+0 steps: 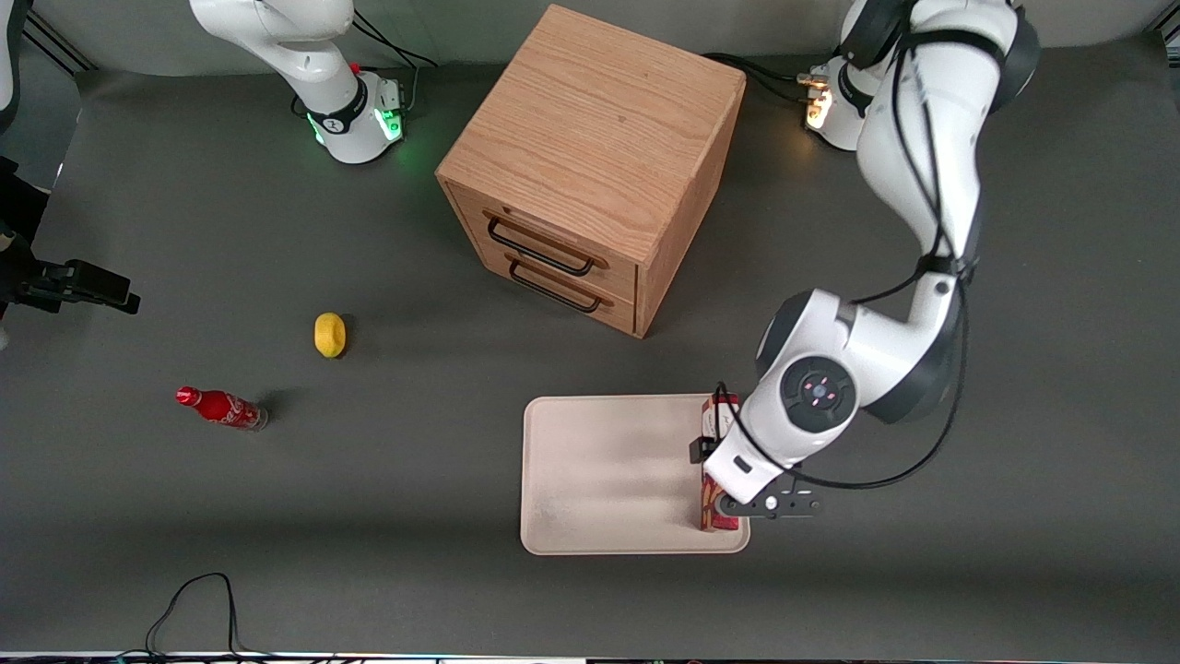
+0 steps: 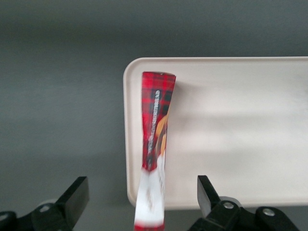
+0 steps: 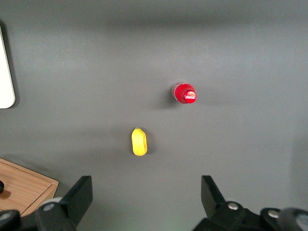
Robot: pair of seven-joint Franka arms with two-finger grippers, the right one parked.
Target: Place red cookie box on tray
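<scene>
One dark table (image 1: 369, 516) — pincer (image 2: 143, 199) above.

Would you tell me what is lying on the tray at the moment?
Only the red cookie box lies on the tray, along its edge toward the working arm. The open gripper hovers above it. In the front view, the arm covers the box's middle.

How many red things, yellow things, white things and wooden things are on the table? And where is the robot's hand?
Red: 2, the red cookie box and the cola bottle
Yellow: 1, the lemon
White: 1, the tray
Wooden: 1, the drawer cabinet
Total: 5
The hand is open, above the box at the tray's edge.
</scene>
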